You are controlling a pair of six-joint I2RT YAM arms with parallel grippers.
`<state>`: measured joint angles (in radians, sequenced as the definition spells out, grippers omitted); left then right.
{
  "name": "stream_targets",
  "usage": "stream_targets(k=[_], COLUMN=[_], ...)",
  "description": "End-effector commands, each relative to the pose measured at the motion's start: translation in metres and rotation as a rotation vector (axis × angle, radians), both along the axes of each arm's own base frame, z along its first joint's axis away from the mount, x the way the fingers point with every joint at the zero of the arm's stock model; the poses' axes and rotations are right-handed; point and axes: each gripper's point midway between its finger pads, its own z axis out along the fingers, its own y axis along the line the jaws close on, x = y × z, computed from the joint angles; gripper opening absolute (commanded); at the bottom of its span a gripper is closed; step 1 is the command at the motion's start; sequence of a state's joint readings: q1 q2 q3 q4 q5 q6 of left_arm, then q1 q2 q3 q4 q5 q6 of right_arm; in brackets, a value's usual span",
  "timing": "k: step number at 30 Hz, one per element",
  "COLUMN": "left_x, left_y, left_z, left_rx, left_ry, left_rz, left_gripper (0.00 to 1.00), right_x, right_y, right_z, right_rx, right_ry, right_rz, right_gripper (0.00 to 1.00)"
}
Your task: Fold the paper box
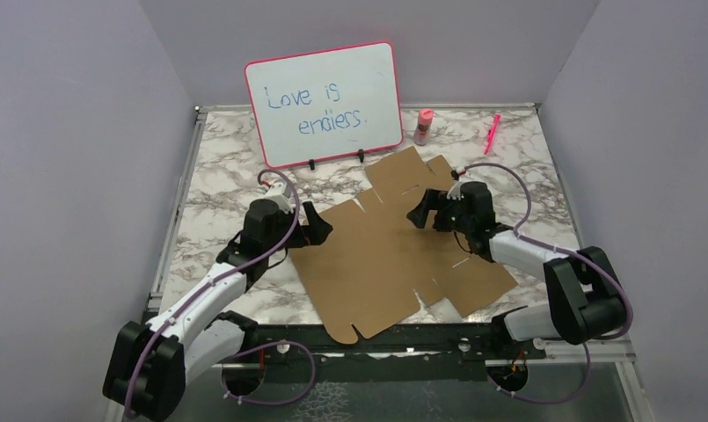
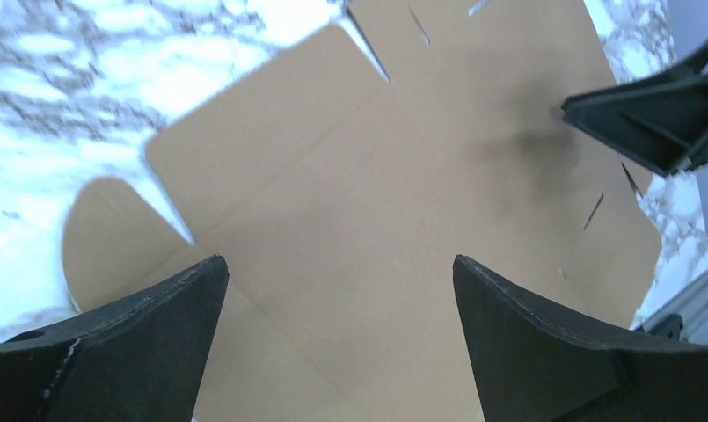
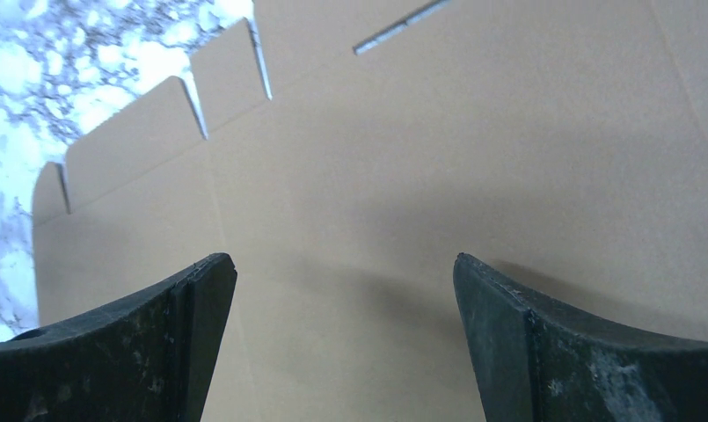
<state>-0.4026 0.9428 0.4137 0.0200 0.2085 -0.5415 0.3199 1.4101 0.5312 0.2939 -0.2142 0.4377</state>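
Observation:
The paper box (image 1: 394, 255) is a flat brown cardboard sheet with flaps and slots, lying unfolded on the marble table (image 1: 218, 167). It fills the left wrist view as the paper box (image 2: 403, 176) and the right wrist view as the paper box (image 3: 473, 149). My left gripper (image 1: 319, 224) hovers open over the sheet's left edge, nothing between its fingers (image 2: 156, 343). My right gripper (image 1: 420, 214) hangs open above the sheet's upper right part, its fingers (image 3: 552, 343) wide apart over bare cardboard. The right gripper's tips (image 2: 658, 114) show at the right of the left wrist view.
A pink-framed whiteboard (image 1: 324, 104) stands at the back with handwriting on it. A small pink bottle (image 1: 423, 126) and a pink marker (image 1: 492, 133) lie behind the sheet at the back right. A metal rail (image 1: 403, 338) runs along the near table edge.

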Motion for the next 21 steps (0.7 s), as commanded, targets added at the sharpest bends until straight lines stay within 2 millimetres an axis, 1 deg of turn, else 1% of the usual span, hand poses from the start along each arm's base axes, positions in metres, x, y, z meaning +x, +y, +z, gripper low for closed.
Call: stream_targets(k=[1,3,8,10,15,19,21], left_x=[0.04,0.057,0.101,0.118,0.157,0.182,0.194], left_y=[-0.003,-0.011,-0.04,-0.05,-0.071,-0.093,-0.104], left_z=[0.022,0.023,0.031,0.029,0.011,-0.003,-0.005], left_rx=[0.05,0.054,-0.028,-0.031,-0.028,-0.044,-0.055], left_ry=[-0.097,-0.095,-0.15,-0.152,-0.131,-0.122,-0.128], left_rz=[0.033,0.023,-0.001,-0.023,-0.079,-0.159,-0.193], left_gripper=[0.99,0.99,0.99,0.99,0.89,0.8,0.76], right_x=[-0.002,-0.002,-0.006,-0.008,-0.014,-0.017,-0.018], right_y=[0.004,0.004,0.007,0.005,-0.001,-0.005,-0.006], right_z=[0.021,0.027,0.035,0.037,0.042,0.048,0.053], right_rx=[-0.001,0.004,0.03,0.029,0.003,-0.012,-0.016], right_ry=[-0.066,-0.095,-0.136,-0.152,-0.19,-0.212,-0.227], right_rz=[0.045,0.052,0.074,0.07,0.065,0.065,0.063], right_gripper=[1.0,1.0,1.0,1.0,1.0,1.0,1.0])
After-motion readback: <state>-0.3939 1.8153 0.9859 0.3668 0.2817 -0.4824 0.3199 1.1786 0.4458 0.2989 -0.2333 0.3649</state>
